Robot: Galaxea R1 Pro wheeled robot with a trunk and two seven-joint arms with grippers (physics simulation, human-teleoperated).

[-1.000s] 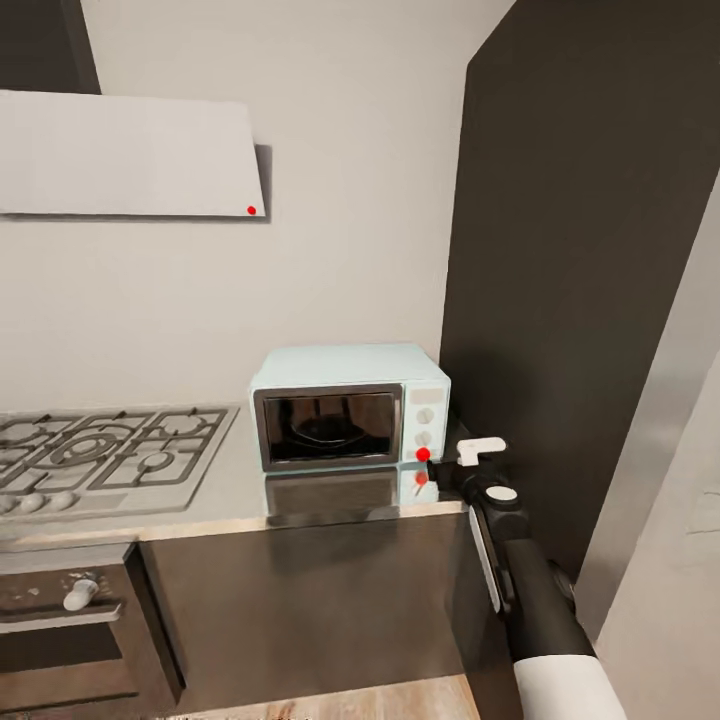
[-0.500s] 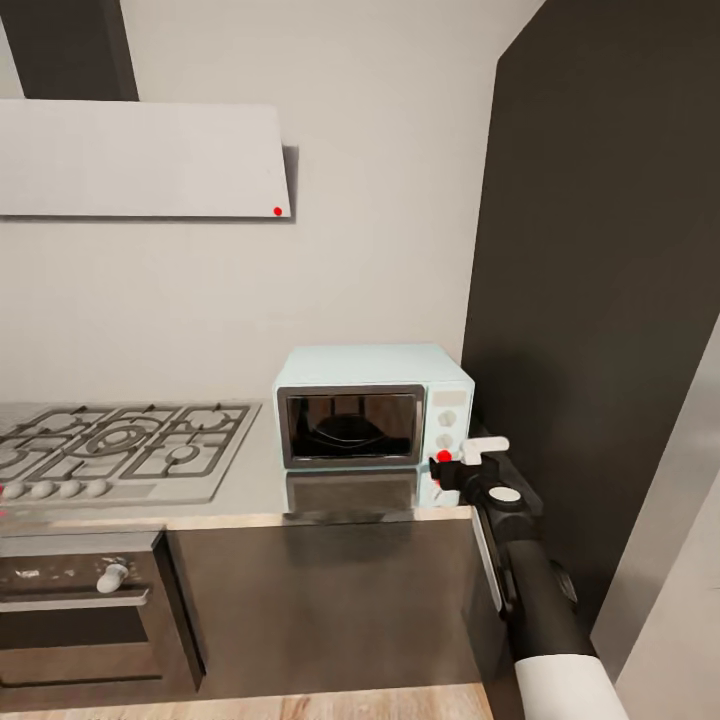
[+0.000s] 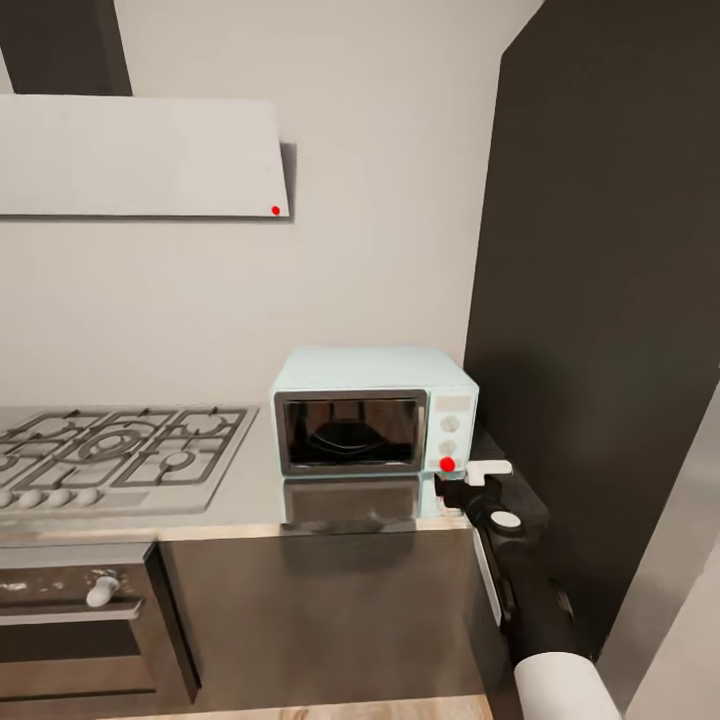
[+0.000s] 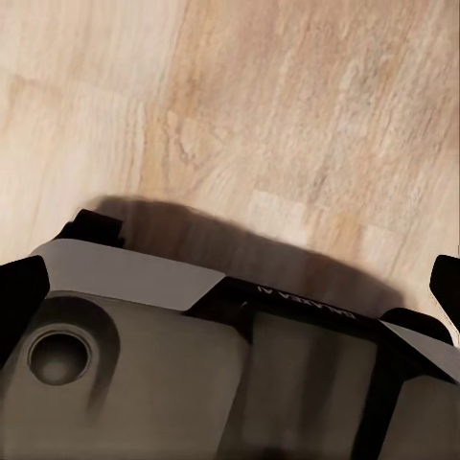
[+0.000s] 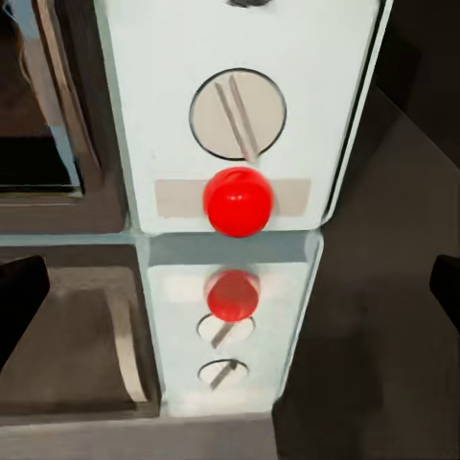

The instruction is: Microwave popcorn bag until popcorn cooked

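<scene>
The pale blue microwave (image 3: 375,408) stands on the grey countertop (image 3: 240,497) with its dark glass door shut. A dim rounded shape shows behind the glass; I cannot tell what it is. The popcorn bag is hidden or out of view. My right gripper (image 3: 452,487) hovers just below and in front of the red button (image 3: 447,464), at the microwave's lower right corner. In the right wrist view the red button (image 5: 239,201) sits under a white knob (image 5: 238,113), and the right gripper (image 5: 230,292) is open with nothing between its fingers. My left gripper (image 4: 230,283) hangs open over the plank floor.
A gas hob (image 3: 115,452) lies left of the microwave, with a built-in oven (image 3: 80,620) beneath and a grey hood (image 3: 140,155) above. A tall dark cabinet (image 3: 600,300) rises close on the right of the microwave and my right arm.
The camera swung, so the whole picture shifted. My right gripper, whose tip was at the red button, now sits slightly lower and back from it.
</scene>
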